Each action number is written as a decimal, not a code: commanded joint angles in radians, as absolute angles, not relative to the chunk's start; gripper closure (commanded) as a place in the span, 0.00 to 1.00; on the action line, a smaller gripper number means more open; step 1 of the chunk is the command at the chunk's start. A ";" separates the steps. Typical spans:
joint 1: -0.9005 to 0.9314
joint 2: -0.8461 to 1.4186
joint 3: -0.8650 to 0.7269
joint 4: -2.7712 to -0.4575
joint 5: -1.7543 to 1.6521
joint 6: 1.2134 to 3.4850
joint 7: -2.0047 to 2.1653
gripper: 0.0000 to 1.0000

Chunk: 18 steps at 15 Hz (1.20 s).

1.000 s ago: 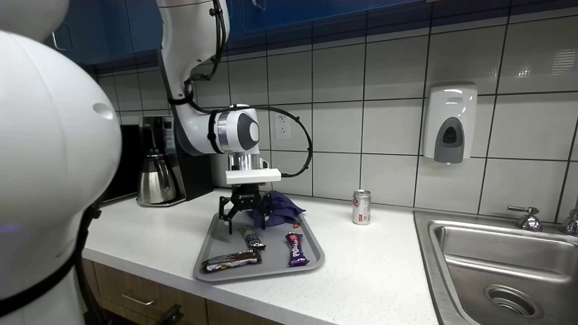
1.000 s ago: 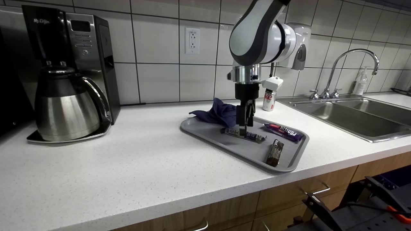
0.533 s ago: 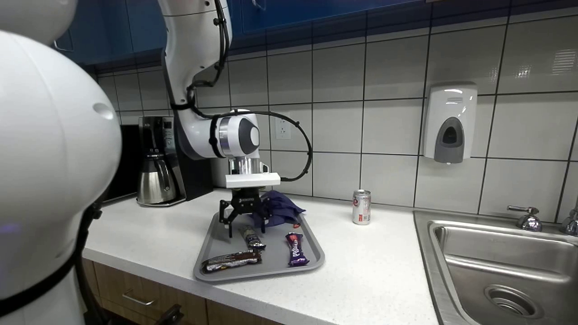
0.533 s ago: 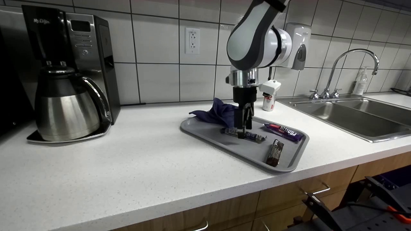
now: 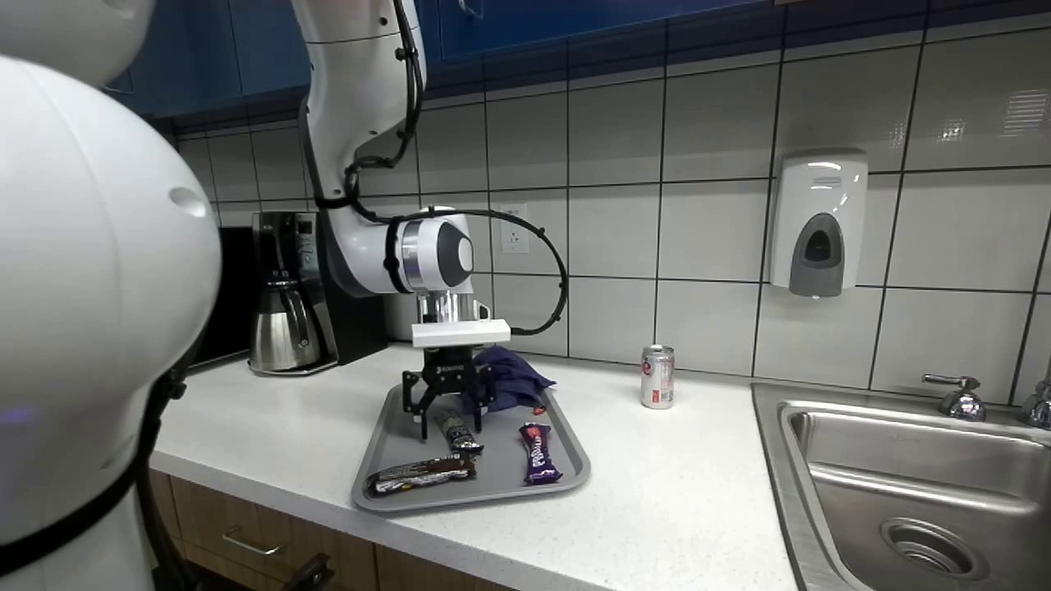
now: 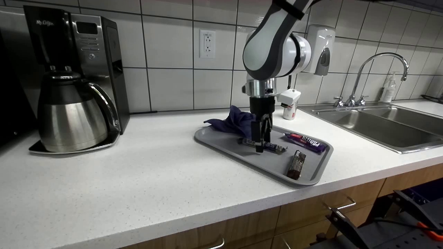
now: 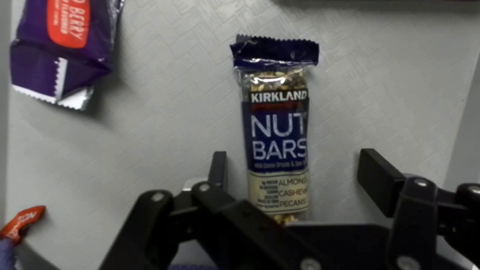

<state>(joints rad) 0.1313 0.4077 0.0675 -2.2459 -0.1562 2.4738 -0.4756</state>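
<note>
My gripper [image 5: 452, 427] is open and empty, pointing straight down over the grey tray [image 5: 502, 480]. It also shows in an exterior view [image 6: 262, 145]. In the wrist view the open gripper [image 7: 294, 165] has its fingertips [image 7: 378, 176] on both sides of a Kirkland nut bar [image 7: 277, 138], apart from it. The bar sits closer to the left finger; its lower end is hidden behind the gripper. A purple protein bar [image 7: 71, 52] lies at upper left; it shows in both exterior views [image 5: 539, 454]. A brown-wrapped bar [image 6: 296, 165] lies near the tray's front. A purple cloth [image 6: 235, 121] is crumpled at the back.
An orange tab [image 7: 22, 223] sticks out from the cloth's edge. A silver can [image 5: 657, 377] stands on the counter right of the tray. A sink [image 5: 784, 468] is further right. A coffee maker with a steel carafe [image 6: 72, 121] stands against the wall. A soap dispenser [image 5: 819, 222] hangs above.
My gripper has moved down toward the tray and the nut bar, with a slight sideways shift. Its jaws stay open. The bars, cloth and can have not moved.
</note>
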 commanded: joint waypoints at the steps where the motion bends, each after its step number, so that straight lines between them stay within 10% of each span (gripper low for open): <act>1: 0.106 0.419 0.092 -2.216 -0.178 2.454 -0.446 0.42; 7: 0.096 0.414 0.094 -2.204 -0.171 2.454 -0.453 0.88; 18: 0.087 0.342 0.116 -2.212 -0.148 2.461 -0.464 0.91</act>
